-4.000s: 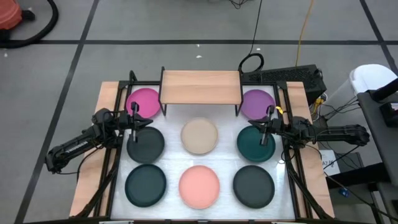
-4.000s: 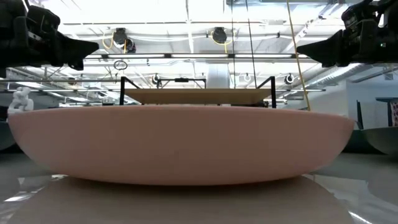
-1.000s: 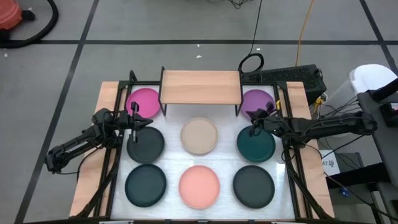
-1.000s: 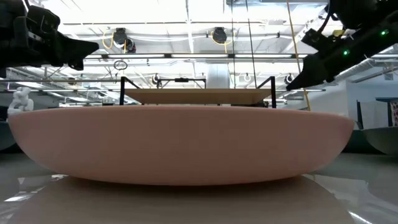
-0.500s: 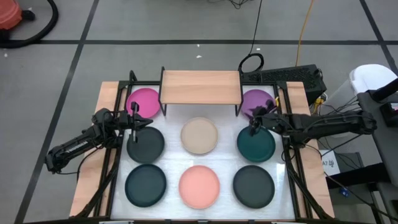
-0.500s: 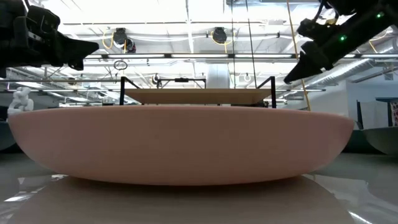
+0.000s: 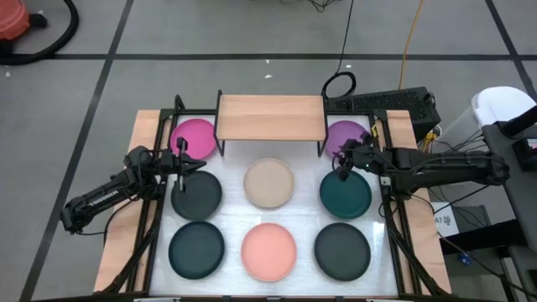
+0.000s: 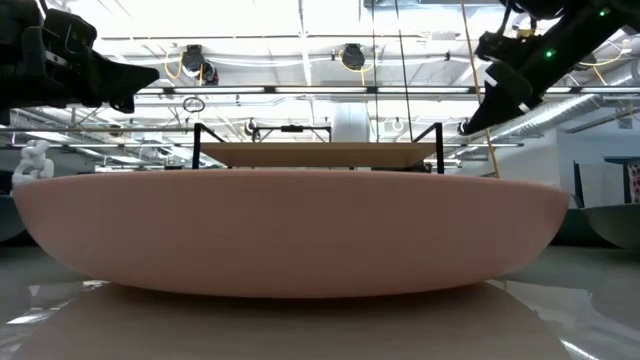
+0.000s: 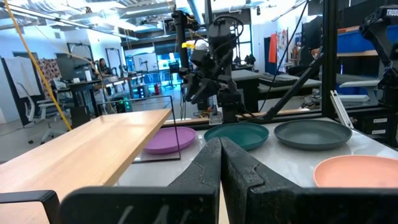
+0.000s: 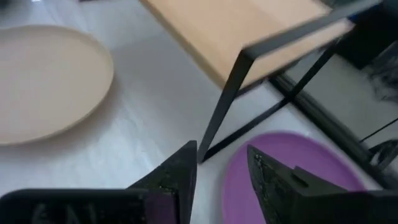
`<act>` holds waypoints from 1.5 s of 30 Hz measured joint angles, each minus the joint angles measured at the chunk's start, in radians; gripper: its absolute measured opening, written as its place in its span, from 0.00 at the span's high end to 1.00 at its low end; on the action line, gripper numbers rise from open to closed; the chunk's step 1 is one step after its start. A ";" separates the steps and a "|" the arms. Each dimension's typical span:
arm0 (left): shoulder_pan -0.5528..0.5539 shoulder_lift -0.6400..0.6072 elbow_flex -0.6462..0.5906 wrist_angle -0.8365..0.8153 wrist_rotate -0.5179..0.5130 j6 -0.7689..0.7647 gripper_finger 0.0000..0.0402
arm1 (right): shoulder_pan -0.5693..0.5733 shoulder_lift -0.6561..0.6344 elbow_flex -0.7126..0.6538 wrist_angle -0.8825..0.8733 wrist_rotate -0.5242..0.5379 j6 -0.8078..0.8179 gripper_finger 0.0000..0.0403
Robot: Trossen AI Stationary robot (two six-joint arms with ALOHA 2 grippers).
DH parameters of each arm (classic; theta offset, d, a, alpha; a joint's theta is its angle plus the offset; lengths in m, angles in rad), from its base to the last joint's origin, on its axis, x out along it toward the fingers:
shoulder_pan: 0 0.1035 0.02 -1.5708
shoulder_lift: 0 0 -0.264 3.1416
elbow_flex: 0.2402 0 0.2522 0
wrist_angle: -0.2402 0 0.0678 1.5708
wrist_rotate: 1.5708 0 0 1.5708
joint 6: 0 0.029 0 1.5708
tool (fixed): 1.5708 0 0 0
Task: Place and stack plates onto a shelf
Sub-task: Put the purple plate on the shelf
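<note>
A: On the left side?

B: Left tool (image 7: 185, 161) pressed shut, nothing in it, hanging above the bench (image 7: 232, 211) between the magenta plate (image 7: 196, 134) and a dark grey plate (image 7: 196, 193). Same tool (image 9: 219, 149) in its wrist view: fingers together, no gap. Second dark grey plate (image 7: 196, 249) nearer the front edge, apart from the first.

A: And in the middle?

B: Shelf (image 7: 270, 117) at the back of the bench, on thin black legs. Beige plate (image 7: 269, 183) just in front of it, then the salmon pink plate (image 7: 269, 250) closer to the front.

A: On the right side?

B: Purple plate (image 7: 346, 136) beside the right legs of the shelf, teal plate (image 7: 346, 195) in front of it, third dark grey plate (image 7: 342, 250) at the front. All of them flat on the bench. Right tool (image 7: 343, 164) raised over the edge between the purple and teal plates, fingers partly open, holding nothing. In its wrist view (image 10: 221, 157) a shelf leg and the purple plate below the gap.
</note>
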 joint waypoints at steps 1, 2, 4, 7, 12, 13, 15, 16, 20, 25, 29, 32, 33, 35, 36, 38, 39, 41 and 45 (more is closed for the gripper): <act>0.000 0.000 0.000 0.000 0.000 0.000 0.99 | -0.010 0.000 0.000 -0.012 -0.009 0.003 0.69; 0.000 0.000 0.000 0.000 0.000 0.000 0.99 | -0.018 0.000 0.000 -0.023 -0.010 0.003 0.69; 0.000 0.000 0.000 0.000 0.000 0.000 0.99 | -0.032 0.000 0.000 -0.039 -0.011 0.004 0.69; 0.000 0.000 0.000 0.000 0.000 0.000 0.99 | -0.046 0.000 0.000 -0.043 -0.013 0.004 0.69; 0.000 0.000 0.000 0.000 0.000 0.000 0.99 | -0.058 0.014 -0.005 -0.037 -0.037 0.029 0.69; 0.000 0.000 0.000 0.000 0.000 0.000 0.99 | -0.057 0.018 -0.012 -0.033 -0.044 0.030 0.69; 0.000 0.000 0.000 0.000 0.000 0.000 0.99 | -0.057 0.032 -0.028 -0.022 -0.060 0.030 0.69; 0.000 0.000 0.000 0.000 0.000 0.000 0.99 | -0.057 0.041 -0.035 -0.016 -0.061 0.030 0.69; 0.000 0.000 0.000 0.000 0.000 0.000 0.99 | -0.057 0.080 -0.046 -0.012 -0.060 0.041 0.69; 0.000 0.000 0.000 0.000 0.000 0.000 0.99 | -0.058 0.129 -0.073 0.029 -0.059 0.070 0.69; 0.000 0.000 0.000 0.000 0.000 0.000 0.99 | -0.080 0.167 -0.093 0.082 -0.060 0.057 0.69; 0.000 0.000 0.000 0.000 0.000 0.000 0.99 | -0.116 0.198 -0.093 0.083 -0.061 0.048 0.69; 0.000 0.000 0.000 0.000 0.000 0.000 0.99 | -0.132 0.208 -0.093 0.084 -0.064 0.042 0.69; 0.000 0.000 0.000 0.000 0.000 0.000 0.99 | -0.168 0.230 -0.093 0.094 -0.107 0.019 0.69; 0.000 0.000 0.000 0.000 0.000 0.000 0.99 | -0.187 0.240 -0.093 0.102 -0.137 0.006 0.69; 0.000 0.000 0.000 0.000 0.000 0.000 0.99 | -0.220 0.261 -0.093 0.126 -0.187 -0.019 0.69; 0.000 0.000 0.000 0.000 0.000 0.000 0.99 | -0.231 0.271 -0.093 0.133 -0.197 -0.028 0.69; 0.000 0.000 0.000 0.000 0.000 0.000 0.99 | -0.253 0.290 -0.093 0.134 -0.217 -0.043 0.69; 0.000 0.000 0.000 0.000 0.000 0.000 0.99 | -0.281 0.318 -0.093 0.135 -0.253 -0.051 0.69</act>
